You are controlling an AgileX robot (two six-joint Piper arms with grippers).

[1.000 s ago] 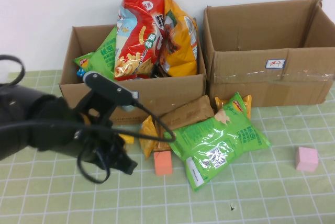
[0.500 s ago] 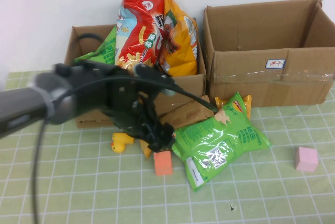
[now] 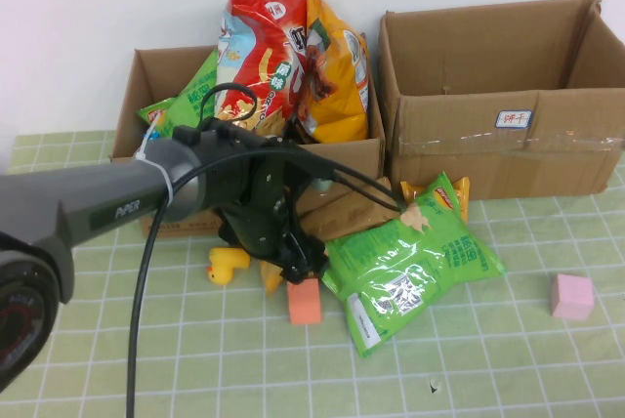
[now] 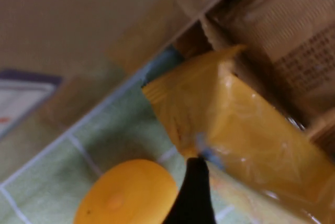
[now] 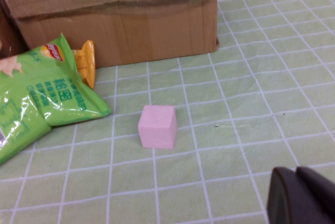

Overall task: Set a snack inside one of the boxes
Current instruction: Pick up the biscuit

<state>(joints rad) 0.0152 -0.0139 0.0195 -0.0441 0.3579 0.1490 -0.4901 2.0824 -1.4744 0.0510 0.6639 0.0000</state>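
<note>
Two brown cardboard boxes stand at the back. The left box (image 3: 322, 166) is stuffed with snack bags. The wider taped box (image 3: 508, 149) looks empty. A small yellow snack bag (image 3: 272, 275) lies on the mat in front of the left box. My left gripper (image 3: 298, 260) is low over this bag. In the left wrist view the yellow bag (image 4: 235, 124) fills the lower right of the frame beside one black finger (image 4: 193, 192), and the gripper looks open. My right gripper (image 5: 299, 192) is shut and empty, high over the mat near a pink cube (image 5: 157, 126).
A large green chip bag (image 3: 410, 262) and a brown packet (image 3: 347, 211) lie in front of the boxes. An orange cube (image 3: 304, 302) and a yellow duck (image 3: 227, 264) sit close to my left gripper. The pink cube (image 3: 571, 296) is at the right.
My left arm has swung from the front left toward the centre and come down at the yellow snack bag. The duck, hidden before, now shows. Nothing else has moved.
</note>
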